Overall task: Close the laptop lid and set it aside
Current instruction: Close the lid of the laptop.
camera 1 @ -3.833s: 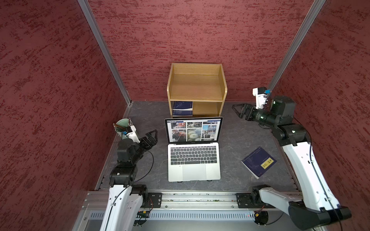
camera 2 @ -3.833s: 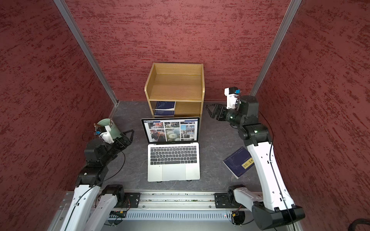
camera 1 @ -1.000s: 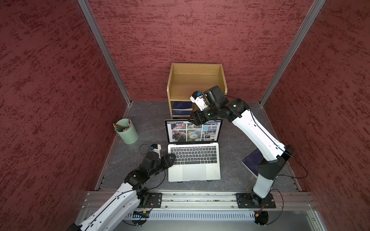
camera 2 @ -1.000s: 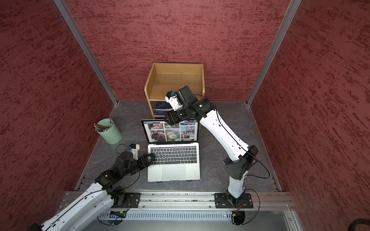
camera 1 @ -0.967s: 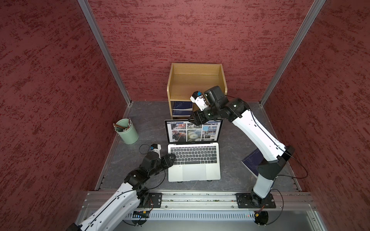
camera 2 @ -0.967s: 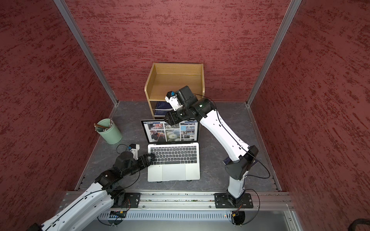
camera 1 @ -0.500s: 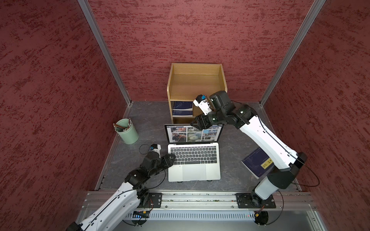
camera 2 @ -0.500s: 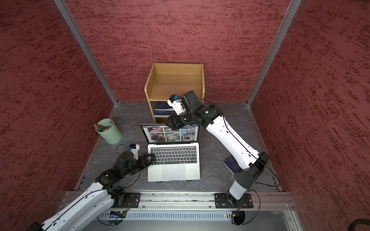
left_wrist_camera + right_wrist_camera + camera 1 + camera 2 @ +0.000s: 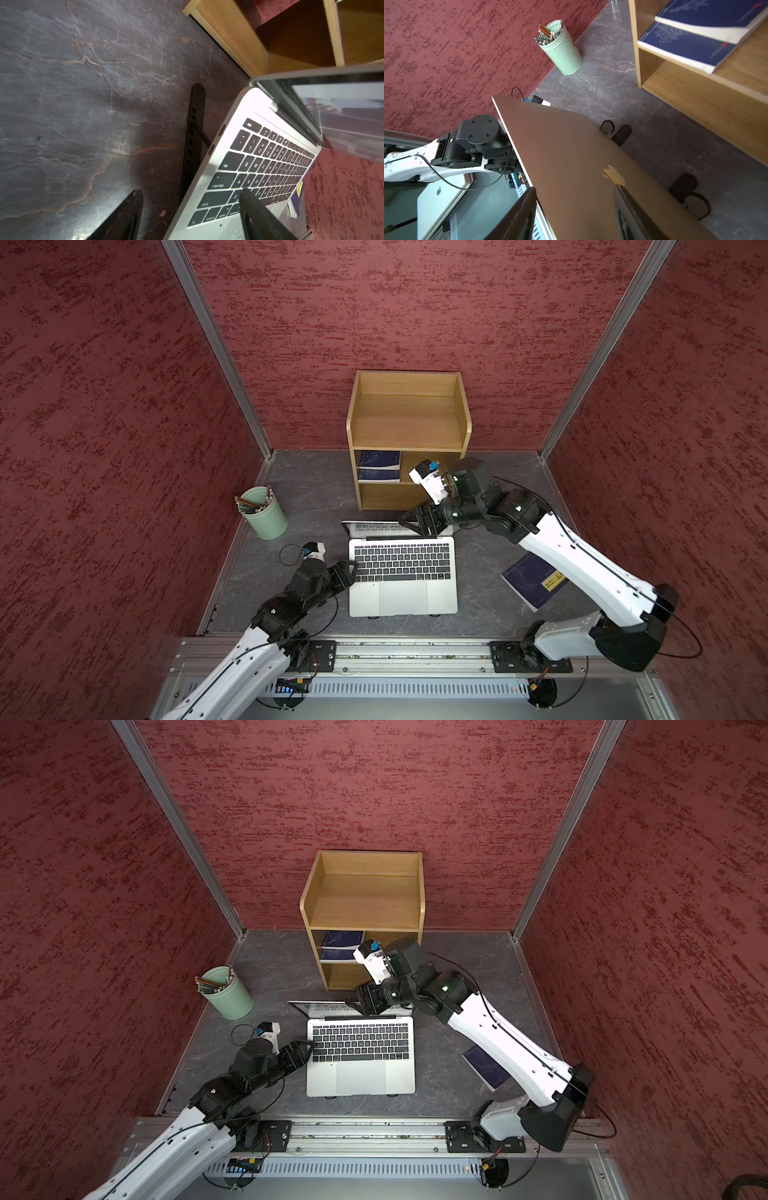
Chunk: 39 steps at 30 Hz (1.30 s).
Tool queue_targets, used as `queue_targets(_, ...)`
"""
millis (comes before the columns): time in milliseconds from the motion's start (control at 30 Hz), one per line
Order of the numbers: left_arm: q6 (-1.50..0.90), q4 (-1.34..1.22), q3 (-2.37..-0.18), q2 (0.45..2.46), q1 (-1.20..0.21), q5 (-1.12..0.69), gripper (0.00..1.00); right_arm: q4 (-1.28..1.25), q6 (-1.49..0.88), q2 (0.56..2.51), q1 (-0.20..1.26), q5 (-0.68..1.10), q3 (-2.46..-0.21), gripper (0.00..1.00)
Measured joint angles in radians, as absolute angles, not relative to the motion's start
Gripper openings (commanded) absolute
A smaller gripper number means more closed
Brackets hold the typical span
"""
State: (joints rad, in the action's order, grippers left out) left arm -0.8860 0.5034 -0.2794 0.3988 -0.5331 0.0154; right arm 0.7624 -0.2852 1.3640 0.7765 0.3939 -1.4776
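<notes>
The right end effector (image 9: 409, 521), jaws apart astride the top edge without clamping, has tipped the laptop lid (image 9: 376, 527) forward beneath it, so closing is about half done, while the open, empty left end effector (image 9: 351, 571) brackets the side edge of the laptop (image 9: 403, 597).

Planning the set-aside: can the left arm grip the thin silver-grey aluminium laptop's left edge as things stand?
Probably yes: the left gripper is open astride that edge of the laptop, one finger above the keys, one outside, and the black folding stand seems to prop it up.
</notes>
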Motion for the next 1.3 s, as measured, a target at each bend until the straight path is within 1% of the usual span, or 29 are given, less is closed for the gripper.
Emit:
queue_targets(167,-0.914,0.602,-0.323,0.252,-0.533,0.084,0.79,0.721,-0.343,1.31,0.787,0.403,-1.366,0.63)
queue_targets(367,-0.951,0.704,-0.351,0.121,-0.533,0.146,0.81,0.721,-0.406,1.32,0.793,0.382,-1.245,0.64)
queue_targets(633,-0.968,0.798,-0.428,0.112,-0.533,0.189,0.88,0.638,-0.459,1.262,0.825,0.351,-1.122,0.64)
queue_targets(967,-0.968,0.82,-0.477,0.125,-0.533,0.174,0.89,0.521,-0.52,1.188,0.879,0.276,-0.998,0.65)
queue_targets(1000,-0.965,0.824,-0.482,0.132,-0.533,0.165,0.88,0.515,-0.523,1.184,0.884,0.268,-0.992,0.65)
queue_targets(1200,-0.933,0.838,-0.553,0.182,-0.533,0.085,0.76,0.487,-0.535,1.141,0.917,0.205,-0.946,0.65)
queue_targets(1300,-0.908,0.832,-0.604,0.228,-0.533,0.031,0.67,0.491,-0.536,1.101,0.931,0.172,-0.925,0.66)
